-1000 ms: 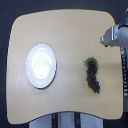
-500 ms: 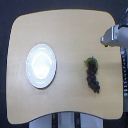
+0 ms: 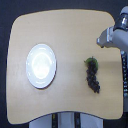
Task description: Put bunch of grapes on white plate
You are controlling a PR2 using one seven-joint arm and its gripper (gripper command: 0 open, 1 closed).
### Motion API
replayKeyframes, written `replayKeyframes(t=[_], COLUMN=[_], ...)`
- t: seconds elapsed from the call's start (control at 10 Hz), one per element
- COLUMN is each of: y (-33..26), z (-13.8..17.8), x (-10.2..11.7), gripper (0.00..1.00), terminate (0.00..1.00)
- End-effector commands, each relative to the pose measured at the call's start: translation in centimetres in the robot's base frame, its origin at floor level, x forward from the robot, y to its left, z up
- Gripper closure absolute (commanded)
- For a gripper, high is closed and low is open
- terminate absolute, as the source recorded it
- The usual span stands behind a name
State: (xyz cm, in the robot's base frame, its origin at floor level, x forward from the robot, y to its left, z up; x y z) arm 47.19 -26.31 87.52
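Mostly a pale wooden table (image 3: 70, 35) fills the dark room. On it, the white plate (image 3: 41, 65) lies toward the exterior view's left, the bunch of grapes (image 3: 92, 76) well apart rightward. Only the arm has shifted since earlier. The gripper (image 3: 101, 41) hovers above the table; its finger state is unclear.

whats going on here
A robot arm reaches in from the exterior view's upper right, its tool hovering over the table and holding nothing. The grapes lie on the table near it, leafy end toward the tool. The plate sits bare on the exterior view's left, well apart from the grapes. Whether the tool is open or shut is too blurred to tell.
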Motion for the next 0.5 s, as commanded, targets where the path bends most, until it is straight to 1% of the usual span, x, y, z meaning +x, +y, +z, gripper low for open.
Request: replayKeyframes(t=[0.0, 0.1, 0.4], y=[5.1, 5.5, 7.9], z=[-4.9, -5.8, -9.4], x=[-2.1, -2.8, -5.7], gripper=[0.00, 0.00, 0.00], terminate=[0.00, 0.00, 0.00])
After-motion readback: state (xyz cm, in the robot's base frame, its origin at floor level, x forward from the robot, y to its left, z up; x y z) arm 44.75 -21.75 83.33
